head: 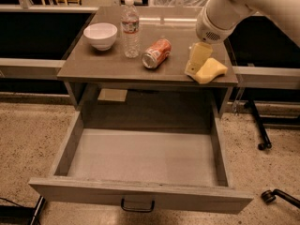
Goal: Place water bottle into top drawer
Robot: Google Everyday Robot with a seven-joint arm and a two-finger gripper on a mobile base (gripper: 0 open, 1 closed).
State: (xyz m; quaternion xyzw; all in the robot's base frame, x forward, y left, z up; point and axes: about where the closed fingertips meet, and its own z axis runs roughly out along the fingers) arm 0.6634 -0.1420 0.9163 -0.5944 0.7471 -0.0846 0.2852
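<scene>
Standing upright on the left half of the table (108,68), the water bottle (130,29) has its white cap on and a label band around its middle. Just to its left sits a white bowl (100,35). To its right an orange-red soda can (156,53) lies on its side, its silver end turned toward the front left. Both are close to the bottle, but neither appears to touch it.

The gripper (198,59) hangs over the right part of the tabletop, well apart from the bottle, with the can between them. It points downward, and its pale yellow tip meets the left edge of a yellow sponge (212,71) (whether it really touches the sponge is unclear). Whether the gripper is spread or pressed together cannot be told from this angle. The white arm (243,6) reaches in from the upper right corner.

Below the tabletop the top drawer (140,156) is pulled far out toward the camera, its pale flat bottom in full view. Its dark handle (137,205) sits at the middle of the front panel. Behind the drawer, in the cavity under the tabletop, a small tan card (112,95) lies at the left.
</scene>
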